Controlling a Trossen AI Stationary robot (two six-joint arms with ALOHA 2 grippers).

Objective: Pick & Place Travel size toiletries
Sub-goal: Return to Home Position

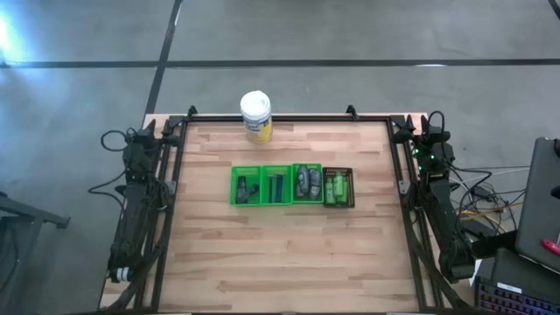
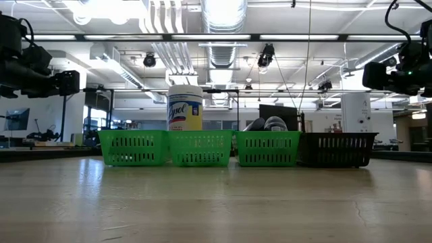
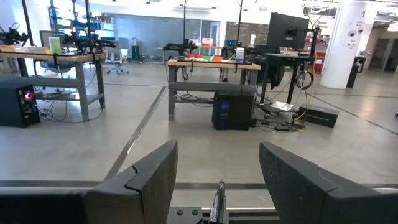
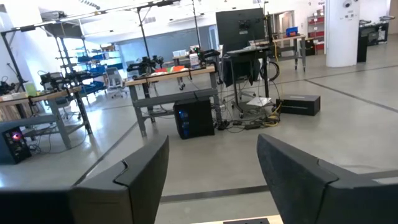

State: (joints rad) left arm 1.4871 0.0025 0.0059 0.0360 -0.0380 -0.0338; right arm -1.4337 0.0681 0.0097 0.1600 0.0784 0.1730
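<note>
The travel size toiletries lie in four small baskets in a row at mid-table. Dark grey pieces (image 1: 248,188) are in the leftmost green basket (image 1: 237,185). Two thin dark sticks are in the second, and grey bottles (image 1: 306,181) (image 2: 266,124) fill the third. Bright green bottles (image 1: 337,188) lie in the dark basket (image 2: 336,149) at the right end. My left gripper (image 3: 217,168) is open at the table's far left corner. My right gripper (image 4: 211,168) is open at the far right corner. Both point past the far edge and hold nothing.
A big white-lidded jar with a yellow label (image 1: 255,115) (image 2: 185,108) stands at the table's far edge, behind the baskets. A dark rail frames the table (image 1: 289,254). Bare wood lies on the near side of the baskets and to both sides of them.
</note>
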